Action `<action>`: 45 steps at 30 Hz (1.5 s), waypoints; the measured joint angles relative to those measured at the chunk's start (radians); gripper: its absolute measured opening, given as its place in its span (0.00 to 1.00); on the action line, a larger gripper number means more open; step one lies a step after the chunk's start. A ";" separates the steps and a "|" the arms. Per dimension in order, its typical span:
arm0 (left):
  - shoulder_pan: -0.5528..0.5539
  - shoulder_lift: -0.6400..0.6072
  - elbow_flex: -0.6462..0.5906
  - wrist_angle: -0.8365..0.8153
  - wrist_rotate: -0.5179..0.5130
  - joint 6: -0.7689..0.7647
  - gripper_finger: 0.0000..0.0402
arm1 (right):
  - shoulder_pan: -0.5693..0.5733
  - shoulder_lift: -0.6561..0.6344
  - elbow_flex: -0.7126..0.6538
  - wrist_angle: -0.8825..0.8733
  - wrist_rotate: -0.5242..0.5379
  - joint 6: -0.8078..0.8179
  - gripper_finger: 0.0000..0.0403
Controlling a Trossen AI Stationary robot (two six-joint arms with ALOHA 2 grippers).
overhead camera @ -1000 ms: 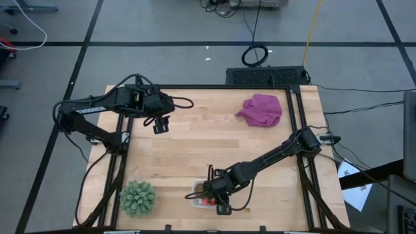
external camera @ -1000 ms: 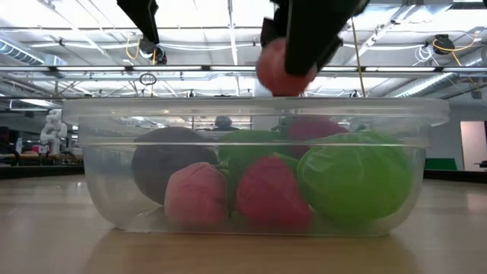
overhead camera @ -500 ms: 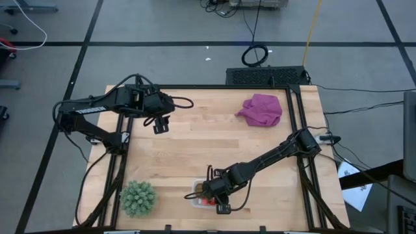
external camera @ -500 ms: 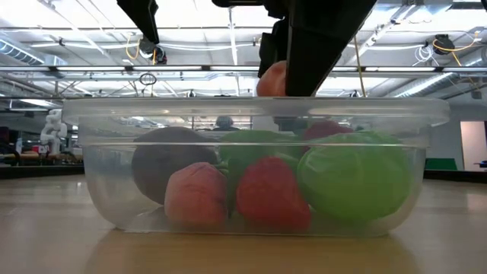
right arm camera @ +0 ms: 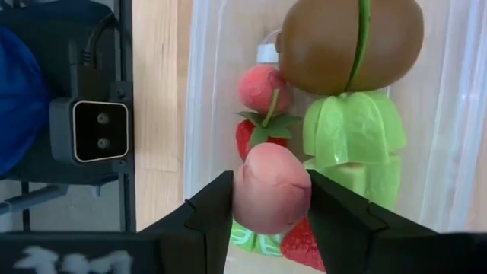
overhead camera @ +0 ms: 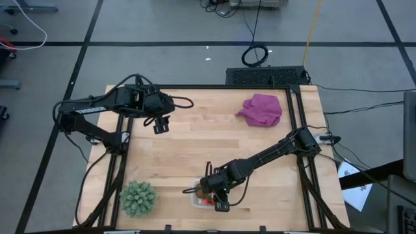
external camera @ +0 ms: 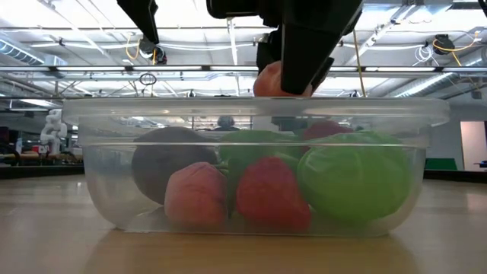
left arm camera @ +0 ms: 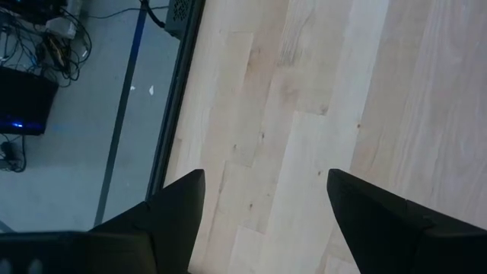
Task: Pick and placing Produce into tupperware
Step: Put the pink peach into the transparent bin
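Right gripper above the clear container at the table's near edge, fingers pinching a pink fruit. Kiwi, green pieces and strawberries inside the container. Left gripper over bare wood, far-left, fingers spread, empty. Spiky plant beside container.

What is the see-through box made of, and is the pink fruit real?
The tupperware looks like clear, glossy plastic: you see the fruit through its walls and light glints on its rim. The pink fruit, between the right gripper's jaws, seems a toy, probably plastic or rubber: its skin is creased, matte, pink with paler patches. The table looks like pale wood planks with visible grain.
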 joint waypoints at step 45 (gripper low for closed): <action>0.000 0.000 0.000 -0.001 0.001 -0.010 0.70 | 0.008 0.000 0.000 0.037 -0.026 -0.059 0.38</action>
